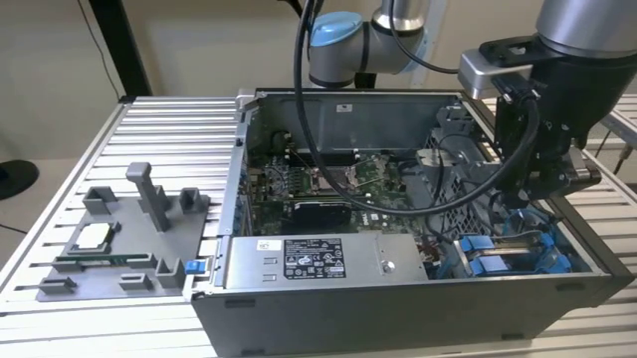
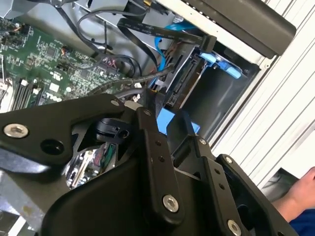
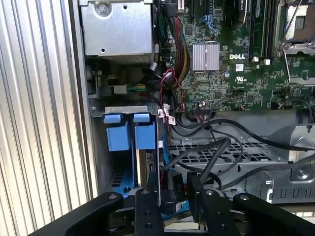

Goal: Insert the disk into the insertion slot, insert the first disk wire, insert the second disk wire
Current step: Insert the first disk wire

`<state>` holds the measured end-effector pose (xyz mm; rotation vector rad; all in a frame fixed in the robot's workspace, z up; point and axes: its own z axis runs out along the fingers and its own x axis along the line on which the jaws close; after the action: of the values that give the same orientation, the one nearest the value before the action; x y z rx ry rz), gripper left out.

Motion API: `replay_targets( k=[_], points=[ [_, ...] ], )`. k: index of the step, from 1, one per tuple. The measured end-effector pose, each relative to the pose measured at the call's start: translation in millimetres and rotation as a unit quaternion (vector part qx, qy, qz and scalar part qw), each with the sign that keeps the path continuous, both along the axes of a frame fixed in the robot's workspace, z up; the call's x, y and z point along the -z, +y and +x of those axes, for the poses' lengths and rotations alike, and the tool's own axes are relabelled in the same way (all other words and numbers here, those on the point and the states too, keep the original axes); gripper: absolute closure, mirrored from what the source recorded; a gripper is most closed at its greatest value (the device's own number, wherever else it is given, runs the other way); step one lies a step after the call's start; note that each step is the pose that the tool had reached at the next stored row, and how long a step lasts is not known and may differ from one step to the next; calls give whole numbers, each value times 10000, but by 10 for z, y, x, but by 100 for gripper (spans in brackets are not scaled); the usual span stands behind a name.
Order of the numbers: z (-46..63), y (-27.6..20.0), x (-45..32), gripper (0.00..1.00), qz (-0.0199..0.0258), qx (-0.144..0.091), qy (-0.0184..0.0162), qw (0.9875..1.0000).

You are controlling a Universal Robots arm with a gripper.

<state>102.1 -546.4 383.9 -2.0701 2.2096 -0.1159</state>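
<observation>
The disk (image 3: 143, 169) stands edge-on in its bright blue carrier (image 3: 132, 135), seated in the insertion slot (image 3: 118, 179) beside the perforated metal cage (image 3: 236, 152). In the exterior view the blue carrier (image 1: 490, 257) sits in the case's near corner on the exterior view's right. My gripper (image 3: 174, 191) hangs low over the disk's inner end, open around a black wire connector (image 3: 172, 189) whose black cable loops up over the cage. In the second wrist view the connector (image 2: 112, 130) sits between the fingers (image 2: 147, 132), close to the disk's end (image 2: 183, 83). My gripper (image 1: 527, 195) hangs just over the open case.
The green motherboard (image 1: 318, 186) fills the case's middle, and the grey labelled power-supply box (image 1: 318, 261) lies along the front wall. A grey fixture plate (image 1: 119, 246) with parts rests on the slatted table on the exterior view's left. A person's hand (image 2: 301, 194) shows outside the case.
</observation>
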Motion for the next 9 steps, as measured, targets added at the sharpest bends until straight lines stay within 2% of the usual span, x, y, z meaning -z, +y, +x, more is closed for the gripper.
replay_targets(
  k=[9],
  points=[
    [17,21,8,0,16,29,-23,10000]
  ],
)
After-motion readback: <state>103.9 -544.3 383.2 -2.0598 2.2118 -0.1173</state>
